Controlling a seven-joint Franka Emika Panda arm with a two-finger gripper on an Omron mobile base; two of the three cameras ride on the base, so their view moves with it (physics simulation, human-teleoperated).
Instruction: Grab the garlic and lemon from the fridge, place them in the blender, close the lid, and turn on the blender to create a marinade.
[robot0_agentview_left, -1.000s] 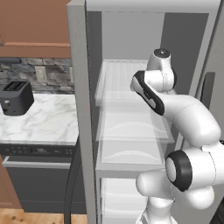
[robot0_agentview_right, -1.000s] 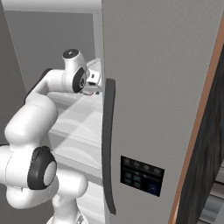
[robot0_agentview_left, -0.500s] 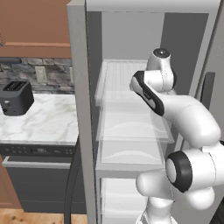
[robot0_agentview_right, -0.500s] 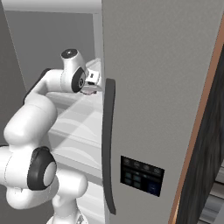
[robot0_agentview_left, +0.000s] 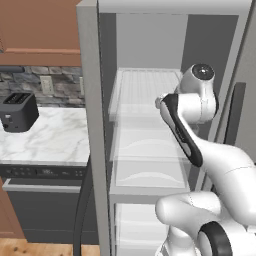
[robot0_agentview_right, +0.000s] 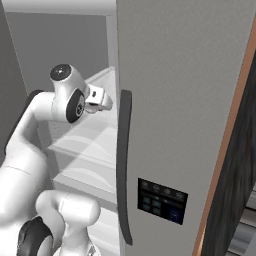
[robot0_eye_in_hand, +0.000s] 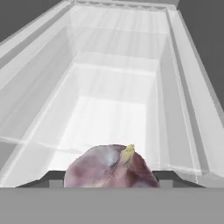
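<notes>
— While the white arm reaches into the tall grey fridge (robot0_agentview_left: 92, 125), where does its end effector (robot0_agentview_right: 102, 101) sit?
— Seen from the right base, the end effector is inside the open compartment, just left of the grey door's dark vertical handle (robot0_agentview_right: 123, 165), level with the upper white translucent shelves (robot0_agentview_left: 145, 90).
— And the small pale pinkish-white garlic bulb (robot0_eye_in_hand: 112, 169)?
— The hand camera shows the garlic bulb right at the bottom, between the two dark finger tips, its yellowish pointed tip upward. Its skin looks mottled purplish-pink there. Beyond it a pale translucent shelf tray (robot0_eye_in_hand: 113, 100) runs away toward the back wall.
— Is the end effector pinching it?
— Yes; the bulb fills the gap, in contact with the fingers on both sides.
— What else is around?
— From the left base, a white marbled countertop (robot0_agentview_left: 45, 142) lies beside the fridge, carrying a black toaster (robot0_agentview_left: 19, 112). Brown wooden cupboards (robot0_agentview_left: 37, 30) hang above a grey stone backsplash (robot0_agentview_left: 35, 82). On the door face there is a dark control panel (robot0_agentview_right: 161, 199)
</notes>
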